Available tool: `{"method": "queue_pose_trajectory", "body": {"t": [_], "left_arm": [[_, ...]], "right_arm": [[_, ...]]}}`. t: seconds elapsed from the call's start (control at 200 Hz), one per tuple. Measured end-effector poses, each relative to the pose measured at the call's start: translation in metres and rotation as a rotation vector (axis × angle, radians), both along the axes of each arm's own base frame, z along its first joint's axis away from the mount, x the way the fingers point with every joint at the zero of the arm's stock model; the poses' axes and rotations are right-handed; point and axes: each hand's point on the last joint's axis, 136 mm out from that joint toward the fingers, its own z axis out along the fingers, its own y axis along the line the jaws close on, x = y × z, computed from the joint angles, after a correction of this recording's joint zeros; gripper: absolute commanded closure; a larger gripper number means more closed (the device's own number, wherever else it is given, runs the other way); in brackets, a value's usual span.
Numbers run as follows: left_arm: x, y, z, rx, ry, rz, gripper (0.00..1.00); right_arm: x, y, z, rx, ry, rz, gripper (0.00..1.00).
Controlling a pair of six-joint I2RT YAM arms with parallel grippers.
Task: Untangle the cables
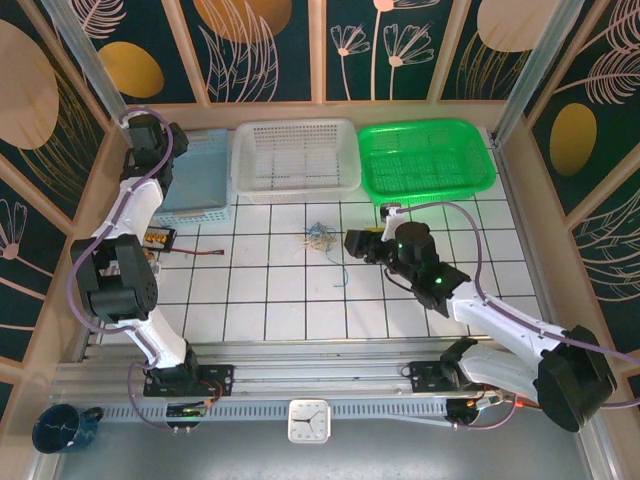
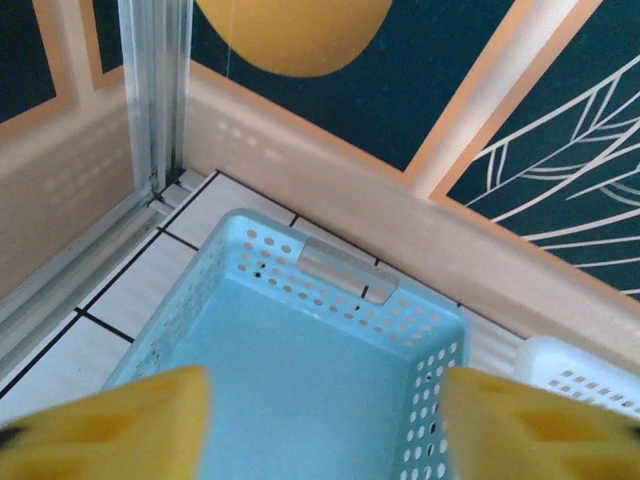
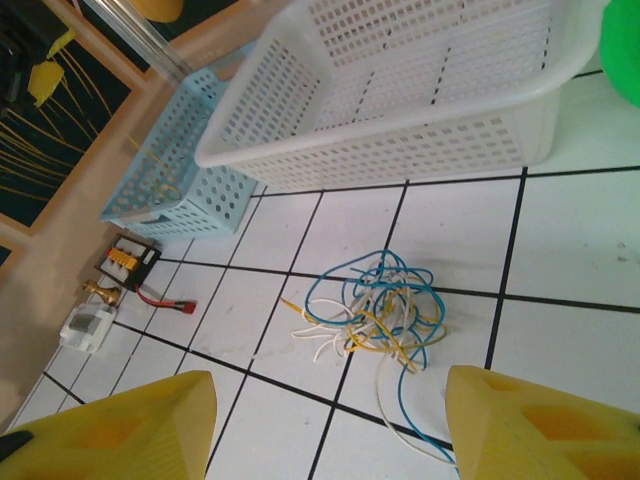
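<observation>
White-tiled counter ringed by dark wall panels printed with gold discs and pale leaves, framed in light wood.

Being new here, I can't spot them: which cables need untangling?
On the white tiled table, look in front of the white basket, the middle of three at the back. The cables are a knot of thin blue, yellow and whitish wires, unlike the red-tipped lead further left.
</observation>
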Motion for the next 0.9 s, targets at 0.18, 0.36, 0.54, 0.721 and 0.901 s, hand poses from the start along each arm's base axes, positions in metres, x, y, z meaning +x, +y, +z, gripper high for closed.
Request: {"method": "queue_pose_trajectory", "body": {"t": [0.18, 0.36, 0.54, 0.721, 0.901], "left_arm": [[0.004, -0.005, 0.008, -0.010, -0.009, -0.032, 0.01], [0.001, -0.024, 0.029, -0.062, -0.049, -0.122, 0.01], [-0.014, -0.057, 0.057, -0.143, -0.108, -0.248, 0.01], [-0.049, -0.132, 0.048, -0.210, -0.099, -0.423, 0.01], [-0.109, -0.210, -0.022, -0.339, 0.012, -0.577, 0.01]], "right_arm": [[-0.001, 0.000, -0.004, -0.007, 0.010, 0.001, 0.37], [0.000, 0.001, -0.013, -0.022, 0.031, 0.004, 0.37], [0.002, 0.003, -0.026, -0.046, 0.063, 0.009, 0.37], [0.004, 0.009, -0.040, -0.071, 0.102, 0.027, 0.37], [0.012, 0.022, -0.045, -0.084, 0.122, 0.053, 0.37]]}}
